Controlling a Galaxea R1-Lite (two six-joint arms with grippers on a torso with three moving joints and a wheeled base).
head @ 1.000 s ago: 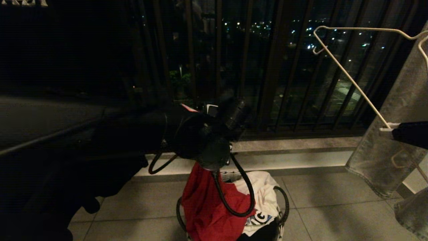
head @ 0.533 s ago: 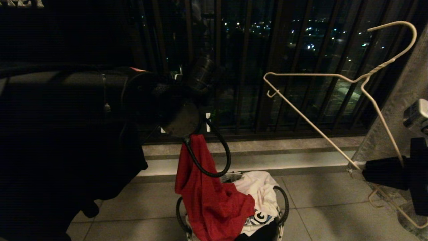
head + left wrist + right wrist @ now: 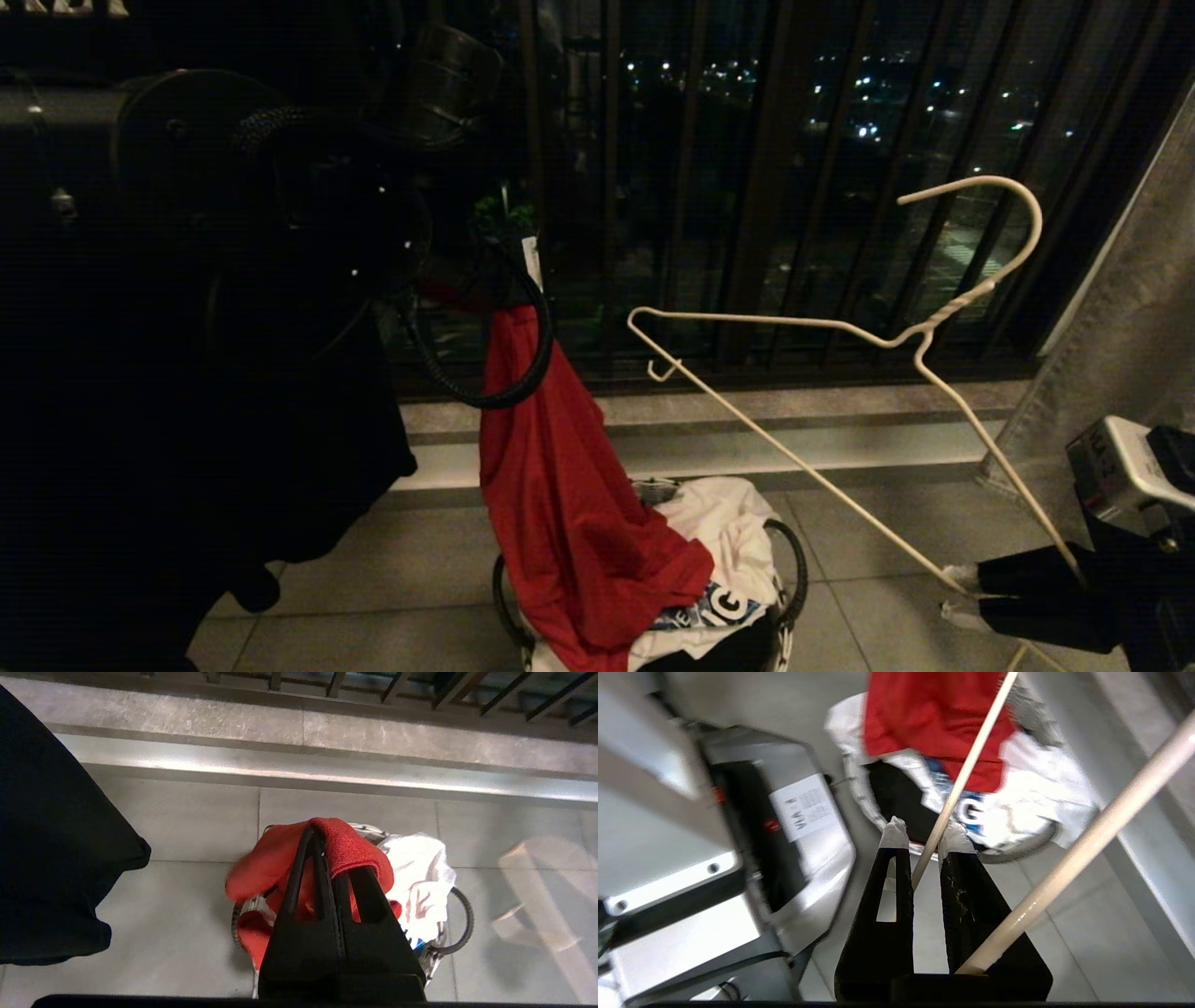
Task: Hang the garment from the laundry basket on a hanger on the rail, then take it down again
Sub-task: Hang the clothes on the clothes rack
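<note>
The left claw [image 3: 314, 833] is pressed together on a fold of the red garment [image 3: 565, 504], holding it up above the laundry basket [image 3: 789, 569]; the shirt's lower end drapes into the basket on the tiled floor [image 3: 887, 541], beside a white cloth [image 3: 724, 527]. The right claw [image 3: 923, 836] pinches the white wire hanger [image 3: 803, 457] by its lower bar, its hook tilted up toward the railing.

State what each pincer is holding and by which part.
Left pincer: shut on a bunched fold of the red T-shirt, lifted above the laundry basket. Right pincer: grips the white wire hanger by its bottom bar.
</note>
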